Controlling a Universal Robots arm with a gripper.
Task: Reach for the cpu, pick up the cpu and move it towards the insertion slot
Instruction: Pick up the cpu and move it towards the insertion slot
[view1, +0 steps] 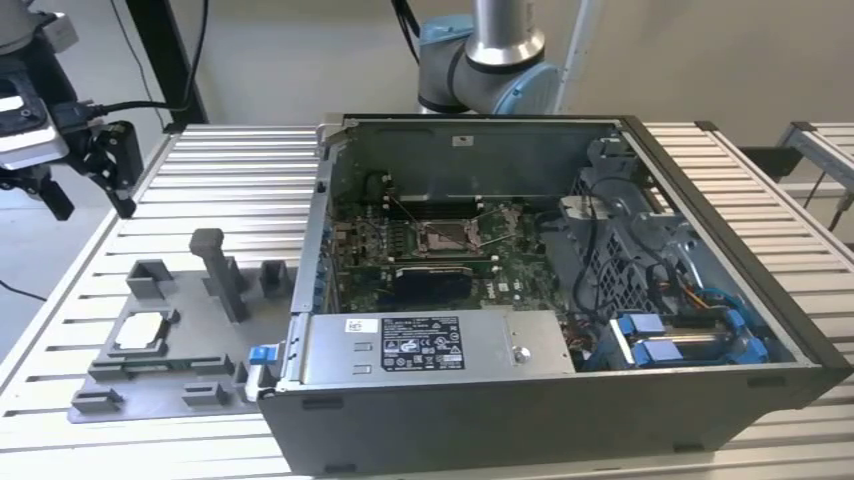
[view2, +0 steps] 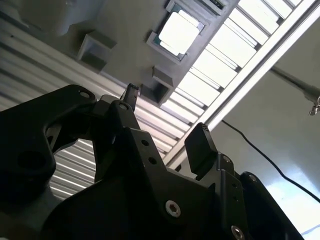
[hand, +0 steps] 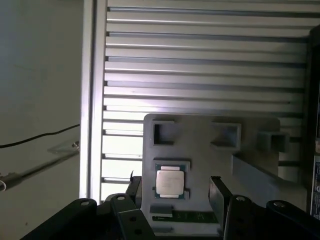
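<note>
Hanging wide open and empty, the black two-finger gripper (view1: 91, 210) is lining up on the small silvery square cpu (hand: 170, 182), which is lying well apart and centred between its fingers.

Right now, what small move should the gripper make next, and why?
Probably ease the open gripper down toward the cpu. In the first wrist view the cpu lies in the grey fixture, framed between the spread fingers and untouched. The exterior view shows the gripper hanging well above the fixture.

slatted metal table (view1: 200, 170), plain pale wall (view1: 294, 60) behind, smooth grey floor (hand: 40, 75)
</note>
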